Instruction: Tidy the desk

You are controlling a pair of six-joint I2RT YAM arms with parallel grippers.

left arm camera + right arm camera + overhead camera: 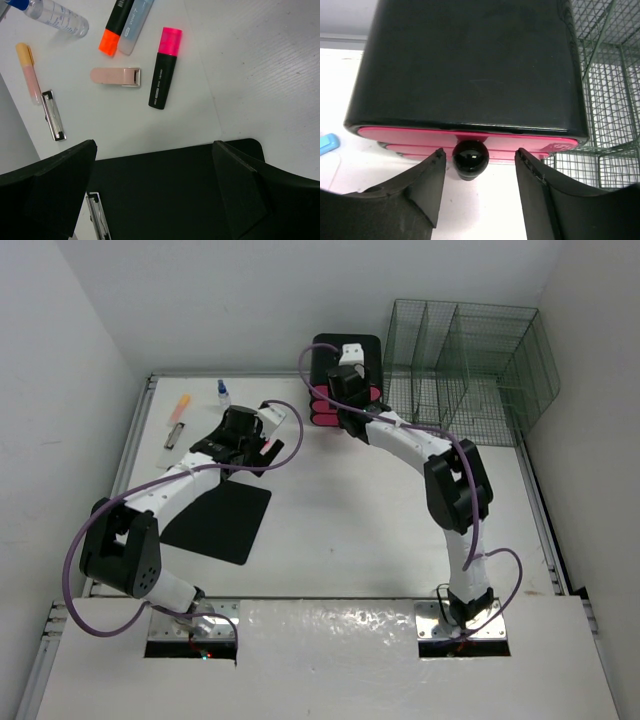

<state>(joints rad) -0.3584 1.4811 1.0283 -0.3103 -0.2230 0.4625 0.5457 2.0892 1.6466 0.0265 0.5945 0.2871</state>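
The white desk (360, 530) holds loose stationery at its far left. In the left wrist view I see a pink highlighter (165, 67), an orange highlighter (114, 26), a pale blue pen (135, 22), a small pink clip-like piece (115, 76), a peach pen (29, 72) and a clear bottle (57, 17). My left gripper (155, 192) is open and empty above the black clipboard (170, 195), short of the pink highlighter. My right gripper (479, 167) is open at the black-and-pink drawer unit (470, 65), its fingers either side of the top drawer's black knob (470, 158), not touching it.
A green wire-mesh organiser (470, 365) stands at the back right, right beside the drawer unit (345, 355). A metal clip (53, 116) lies by the peach pen. The clipboard (215, 520) lies at the near left. White walls close in the desk on three sides.
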